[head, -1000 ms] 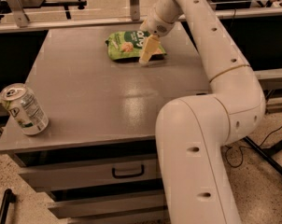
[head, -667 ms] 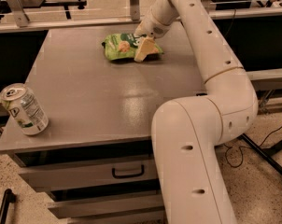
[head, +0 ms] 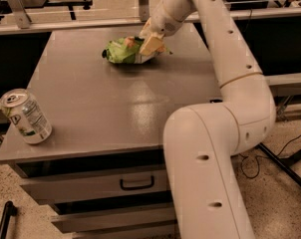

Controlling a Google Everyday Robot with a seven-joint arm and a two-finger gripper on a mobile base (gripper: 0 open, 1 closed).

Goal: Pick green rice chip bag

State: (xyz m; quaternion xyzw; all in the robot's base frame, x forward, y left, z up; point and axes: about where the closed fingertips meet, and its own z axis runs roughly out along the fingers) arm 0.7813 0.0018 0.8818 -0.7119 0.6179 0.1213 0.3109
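The green rice chip bag (head: 121, 52) lies crumpled at the far middle of the grey table (head: 110, 108). My gripper (head: 149, 44) reaches down from the white arm onto the bag's right end. Its tan fingers (head: 151, 45) are closed on the bag's edge, and the bag is bunched up against them. The right part of the bag is hidden behind the fingers.
A silver soda can with a green label (head: 26, 116) stands at the table's near left corner. My own arm's large white links (head: 210, 148) fill the right side of the view. Drawers with a handle (head: 137, 183) sit under the tabletop. A railing runs behind the table.
The gripper has shifted left along the table's far side, and the bag has moved left with it and become more bunched. The can has not moved.
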